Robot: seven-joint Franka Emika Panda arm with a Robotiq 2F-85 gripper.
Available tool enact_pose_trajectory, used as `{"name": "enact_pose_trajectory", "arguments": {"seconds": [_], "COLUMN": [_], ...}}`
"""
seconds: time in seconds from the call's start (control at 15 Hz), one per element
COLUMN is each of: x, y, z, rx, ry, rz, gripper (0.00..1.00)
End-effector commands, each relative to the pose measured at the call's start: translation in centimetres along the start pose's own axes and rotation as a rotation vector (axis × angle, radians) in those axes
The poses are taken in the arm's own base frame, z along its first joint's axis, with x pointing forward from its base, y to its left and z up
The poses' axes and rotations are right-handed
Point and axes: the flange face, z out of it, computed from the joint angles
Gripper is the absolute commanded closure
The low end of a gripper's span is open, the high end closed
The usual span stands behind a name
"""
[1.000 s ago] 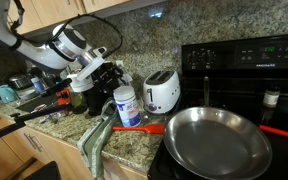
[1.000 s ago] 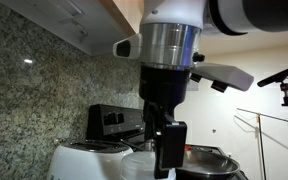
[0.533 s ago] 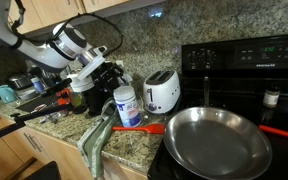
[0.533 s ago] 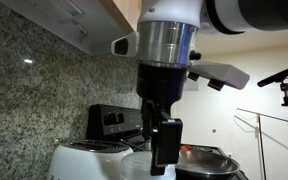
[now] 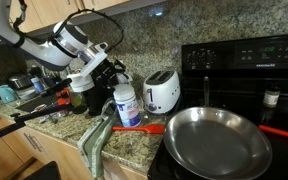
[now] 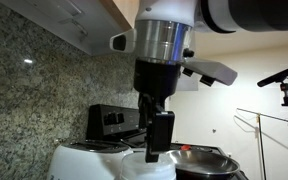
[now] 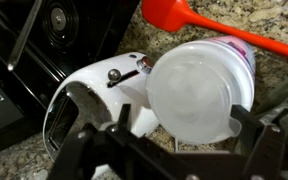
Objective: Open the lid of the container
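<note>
Just beside the toaster (image 5: 162,90): the container (image 5: 127,103), lid (image 7: 199,90) on. Above it, gripper (image 7: 179,128) spread wide, holding nothing. Probably light, stiff, slippery plastic; better to take the lid by its rim.

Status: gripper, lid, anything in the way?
Gripper open above the lid, not closed on it. Lid on the container. Toaster close beside, red spatula nearby.

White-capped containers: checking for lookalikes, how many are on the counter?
2. The squat white plastic bottle with a blue-and-white label stands beside the white toaster; the greenish jar with a white cap sits on its other side. Clutter may hide others.
</note>
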Motion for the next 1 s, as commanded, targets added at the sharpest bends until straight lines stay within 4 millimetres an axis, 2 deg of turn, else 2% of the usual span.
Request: {"name": "enact_pose_trajectory", "arguments": {"seconds": [0.0, 0.27, 0.6, 0.8, 0.93], "x": [0.0, -0.1, -0.1, -0.2, -0.3], "y": [1.3, 1.6, 2.4, 3.9, 4.2], "z": [-0.3, -1.9, -5.0, -5.1, -5.2], "rx": [-0.039, -0.074, -0.119, -0.146, -0.145], "ry": [-0.022, 0.007, 0.058, 0.054, 0.059], "rz": [-0.007, -0.018, -0.016, -0.009, -0.003], "gripper": [0.0, 0.0, 0.0, 0.0, 0.0]}}
